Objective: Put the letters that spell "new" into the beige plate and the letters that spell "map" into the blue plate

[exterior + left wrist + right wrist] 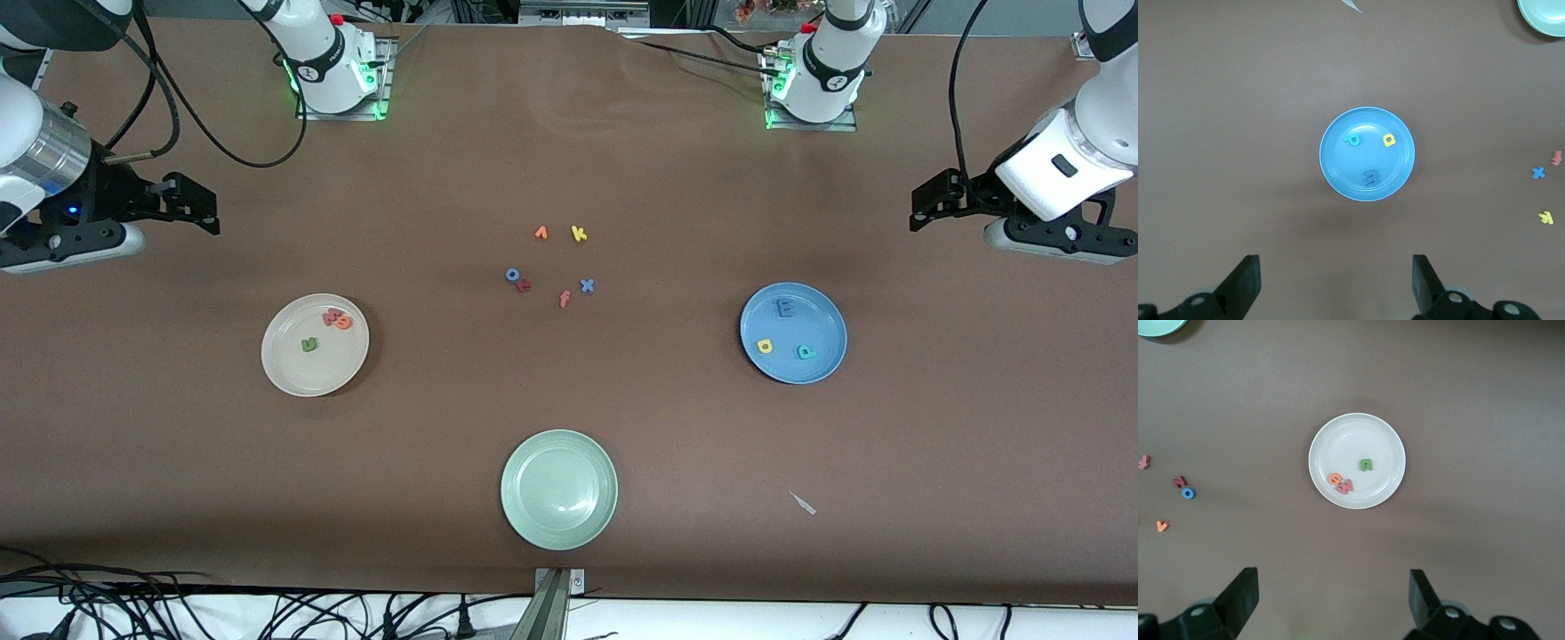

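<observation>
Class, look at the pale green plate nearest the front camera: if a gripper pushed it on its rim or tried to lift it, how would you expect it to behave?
The pale green plate looks rigid and shallow, so it would probably slide flat on the table rather than tip. Its glossy surface suggests that fingers may slip on it. Nothing lies in it, so it should move easily.

The only readable signs are the foam letters themselves. In the beige plate (284, 373) lie n (309, 344), e (343, 322) and w (332, 316). In the blue plate (822, 311) lie m (786, 308), a (765, 346) and p (805, 352). Loose on the table (569, 160) lie k (579, 234), x (587, 285), o (512, 275), f (564, 299) and v (540, 233).
</observation>
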Robot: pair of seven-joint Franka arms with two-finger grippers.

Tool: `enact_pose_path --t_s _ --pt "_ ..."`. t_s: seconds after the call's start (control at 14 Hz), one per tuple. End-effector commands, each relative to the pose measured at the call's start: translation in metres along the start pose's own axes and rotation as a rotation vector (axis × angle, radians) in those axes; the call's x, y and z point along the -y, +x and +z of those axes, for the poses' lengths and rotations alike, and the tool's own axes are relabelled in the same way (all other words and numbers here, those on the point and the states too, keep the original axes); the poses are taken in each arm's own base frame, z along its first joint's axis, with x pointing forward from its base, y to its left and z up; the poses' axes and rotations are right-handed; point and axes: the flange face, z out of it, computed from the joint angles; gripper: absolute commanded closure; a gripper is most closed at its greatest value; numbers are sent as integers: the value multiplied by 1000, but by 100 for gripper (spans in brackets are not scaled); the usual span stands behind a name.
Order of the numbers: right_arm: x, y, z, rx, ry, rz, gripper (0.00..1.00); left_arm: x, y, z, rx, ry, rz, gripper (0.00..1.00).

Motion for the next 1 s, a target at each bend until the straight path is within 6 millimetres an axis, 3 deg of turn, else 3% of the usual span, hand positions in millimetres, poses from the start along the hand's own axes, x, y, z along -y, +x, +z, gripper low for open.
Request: enact_pose_path --t_s 0.0,0.5,0.93 --pt "-9 -3 -5 4 13 11 0 1 -6 -5 3 19 18 0" --pt "-23 0 2 7 22 21 0 2 -6 -4 4 18 18 0" --pt "-21 0 1 8 14 23 0 4 -6 -5 4 18 13 0"
